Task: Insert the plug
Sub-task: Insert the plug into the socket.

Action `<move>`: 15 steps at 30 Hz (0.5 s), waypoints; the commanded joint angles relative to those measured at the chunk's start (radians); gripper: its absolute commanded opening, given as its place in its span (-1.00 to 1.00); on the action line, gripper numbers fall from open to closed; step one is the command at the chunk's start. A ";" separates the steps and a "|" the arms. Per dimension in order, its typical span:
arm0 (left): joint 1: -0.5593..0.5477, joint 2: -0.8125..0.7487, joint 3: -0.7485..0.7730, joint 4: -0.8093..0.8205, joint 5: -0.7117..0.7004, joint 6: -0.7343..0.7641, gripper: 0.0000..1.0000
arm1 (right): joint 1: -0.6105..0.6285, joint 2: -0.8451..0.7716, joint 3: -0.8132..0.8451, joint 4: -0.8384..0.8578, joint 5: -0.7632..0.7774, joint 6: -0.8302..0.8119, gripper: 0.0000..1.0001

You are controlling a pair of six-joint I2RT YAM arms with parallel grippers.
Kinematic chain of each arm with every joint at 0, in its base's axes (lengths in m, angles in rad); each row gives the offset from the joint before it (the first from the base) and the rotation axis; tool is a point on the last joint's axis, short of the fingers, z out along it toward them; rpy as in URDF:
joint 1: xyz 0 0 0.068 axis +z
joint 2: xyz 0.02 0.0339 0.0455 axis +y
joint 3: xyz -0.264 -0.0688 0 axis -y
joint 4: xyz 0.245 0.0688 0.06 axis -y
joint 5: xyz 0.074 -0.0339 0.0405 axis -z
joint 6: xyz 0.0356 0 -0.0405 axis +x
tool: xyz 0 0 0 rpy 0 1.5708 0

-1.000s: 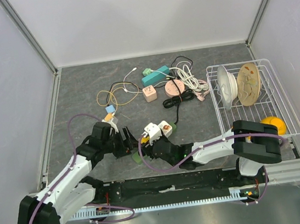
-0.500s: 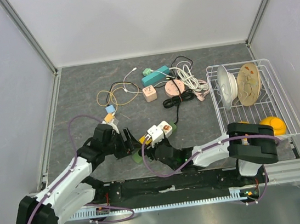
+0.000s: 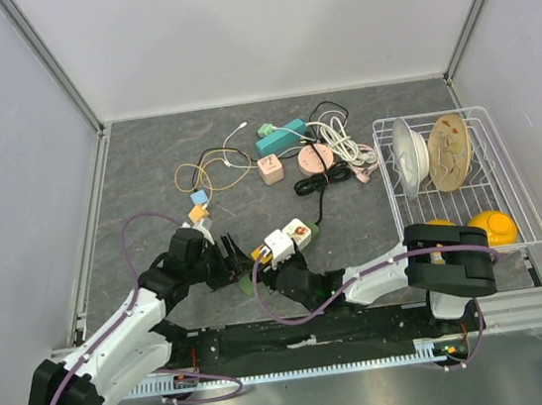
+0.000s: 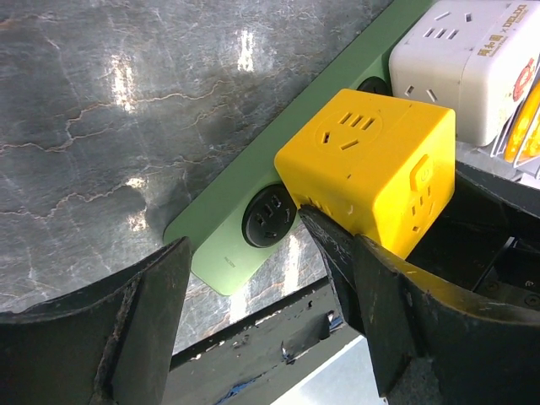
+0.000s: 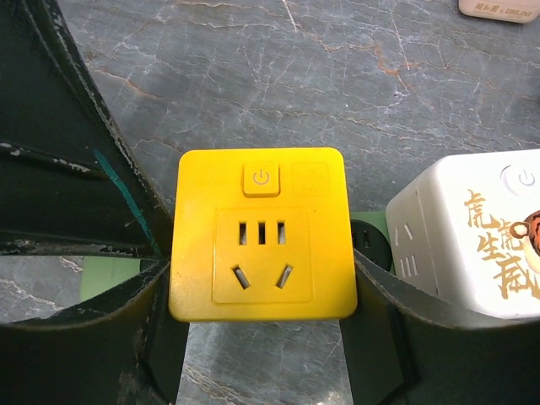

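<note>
The plug is a yellow cube adapter (image 5: 261,236) (image 4: 371,169) (image 3: 261,254). My right gripper (image 5: 261,291) is shut on its two sides and holds it over the green power strip (image 4: 228,228) (image 3: 249,283). A round black socket (image 4: 270,218) shows just beside the cube. A white cube adapter (image 5: 472,245) (image 4: 464,59) (image 3: 278,245) sits on the strip further along. My left gripper (image 4: 245,236) (image 3: 231,264) is open and straddles the strip's near end. One of its fingers (image 4: 337,253) stands against the yellow cube. Whether the cube's prongs are in a socket is hidden.
The white adapter with an orange face (image 3: 299,230) sits on the strip. Loose cables (image 3: 209,174), a teal strip (image 3: 280,136) and pink adapters (image 3: 313,160) lie at the back. A wire dish rack (image 3: 515,230) with plates stands at the right.
My right arm has barely moved. The strip with its white adapter has stayed in place. My left gripper has barely moved.
</note>
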 commanded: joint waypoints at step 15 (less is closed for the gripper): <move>-0.020 -0.166 0.188 -0.112 -0.105 -0.025 0.68 | 0.041 -0.002 0.095 -0.568 -0.290 0.053 0.70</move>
